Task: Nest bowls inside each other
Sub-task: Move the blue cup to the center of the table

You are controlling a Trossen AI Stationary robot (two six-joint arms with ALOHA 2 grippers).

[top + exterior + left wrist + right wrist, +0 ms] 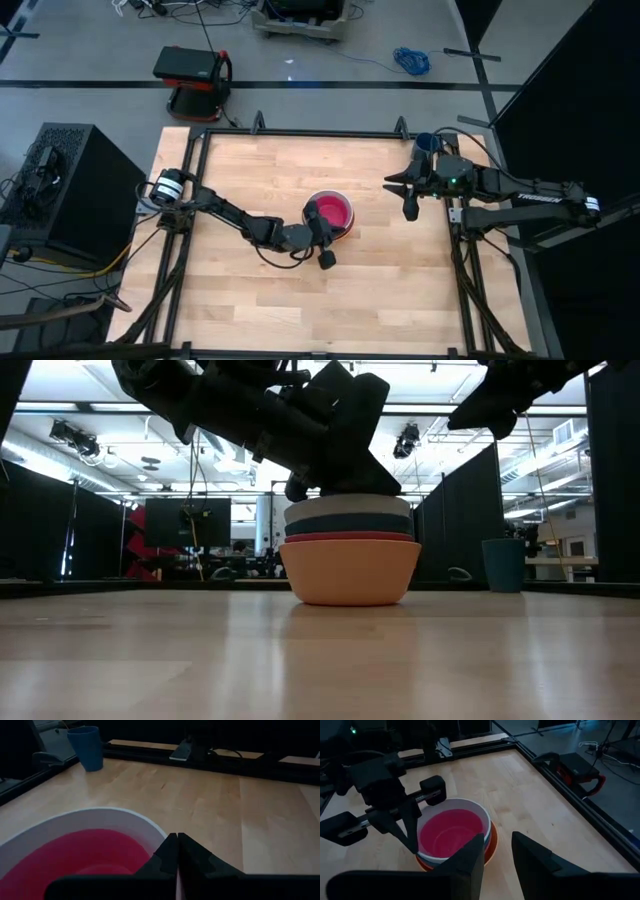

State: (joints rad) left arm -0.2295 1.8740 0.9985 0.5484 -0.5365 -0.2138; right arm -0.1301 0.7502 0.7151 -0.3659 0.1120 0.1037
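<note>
Several bowls stand nested in one stack in the middle of the table. From the bottom they are orange, red, teal and white, with the magenta bowl on the inside. My left gripper is shut at the stack's near rim. My right gripper hangs open above the table's right side, clear of the stack. My left gripper has its shut fingertips on the stack's top rim, on its near side. The fingers come from the table's left, slanting slightly down. They hide the spot itself, so I cannot tell whether any rim lies between them. The stack sits upright on the table.
A blue cup stands at the far right corner, behind my right arm. A black frame runs round the table's edges. Bare wood lies all round the stack.
</note>
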